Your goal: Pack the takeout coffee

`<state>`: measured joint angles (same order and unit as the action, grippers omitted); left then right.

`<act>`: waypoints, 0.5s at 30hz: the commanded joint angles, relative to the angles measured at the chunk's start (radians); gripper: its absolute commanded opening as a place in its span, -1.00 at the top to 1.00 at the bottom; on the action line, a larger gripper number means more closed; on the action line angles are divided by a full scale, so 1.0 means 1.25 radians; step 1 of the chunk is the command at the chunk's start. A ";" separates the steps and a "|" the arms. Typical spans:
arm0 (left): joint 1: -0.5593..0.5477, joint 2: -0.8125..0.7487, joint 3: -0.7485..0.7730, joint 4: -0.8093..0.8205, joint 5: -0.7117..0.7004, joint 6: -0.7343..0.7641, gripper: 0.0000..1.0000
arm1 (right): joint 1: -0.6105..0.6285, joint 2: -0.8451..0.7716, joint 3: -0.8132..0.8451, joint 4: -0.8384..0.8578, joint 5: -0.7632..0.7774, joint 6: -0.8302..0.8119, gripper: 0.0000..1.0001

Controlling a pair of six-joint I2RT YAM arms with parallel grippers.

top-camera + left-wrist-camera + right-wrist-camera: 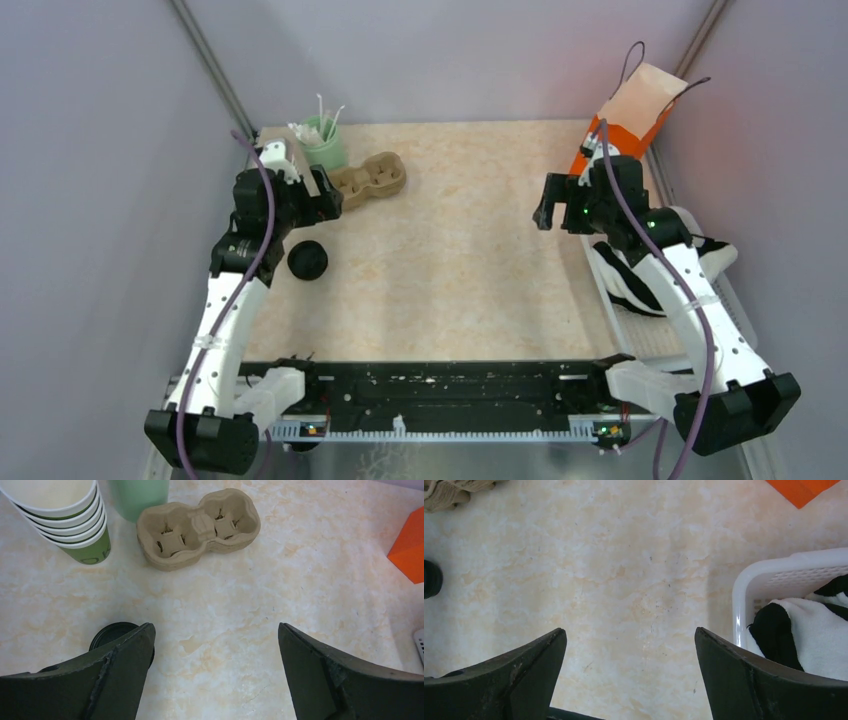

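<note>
Left hand [215,630], right hand [630,632]: both spread wide, holding nothing.
Black lids lie stacked on the counter [460,260], near-left, just beside the left hand; carrier [199,527] and cup stack [65,517] sit further back. Right hand hangs beside the basket [738,600].

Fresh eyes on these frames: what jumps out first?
The orange-and-cream paper bag standing in the far right corner, brightest thing there. Next, the stack of black lids beside the left arm, with the pulp cup carrier lying beyond it at far left.
</note>
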<state>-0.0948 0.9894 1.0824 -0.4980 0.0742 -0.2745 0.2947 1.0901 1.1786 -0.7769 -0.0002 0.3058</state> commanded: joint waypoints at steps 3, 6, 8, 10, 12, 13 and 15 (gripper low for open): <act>0.002 0.039 0.037 0.032 -0.013 -0.051 -0.97 | 0.007 0.003 0.082 -0.003 -0.020 -0.037 -0.97; 0.002 0.071 0.052 0.013 -0.034 -0.067 -0.97 | 0.008 0.001 0.089 -0.005 -0.038 -0.035 -0.97; 0.002 0.093 0.069 -0.014 -0.050 -0.082 -0.97 | 0.010 -0.001 0.087 -0.002 -0.054 -0.035 -0.97; 0.004 0.115 0.093 -0.051 -0.093 -0.099 -0.97 | 0.011 -0.002 0.084 -0.001 -0.063 -0.035 -0.97; 0.010 0.138 0.120 -0.086 -0.123 -0.110 -0.97 | 0.012 -0.002 0.078 0.003 -0.071 -0.037 -0.97; 0.017 0.153 0.137 -0.106 -0.136 -0.118 -0.98 | 0.012 0.000 0.077 0.001 -0.071 -0.036 -0.97; 0.040 0.190 0.180 -0.147 -0.146 -0.135 -0.97 | 0.012 0.005 0.077 -0.001 -0.070 -0.035 -0.97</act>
<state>-0.0841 1.1725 1.2003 -0.5957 -0.0338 -0.3904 0.2993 1.0935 1.2457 -0.7914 -0.0658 0.2722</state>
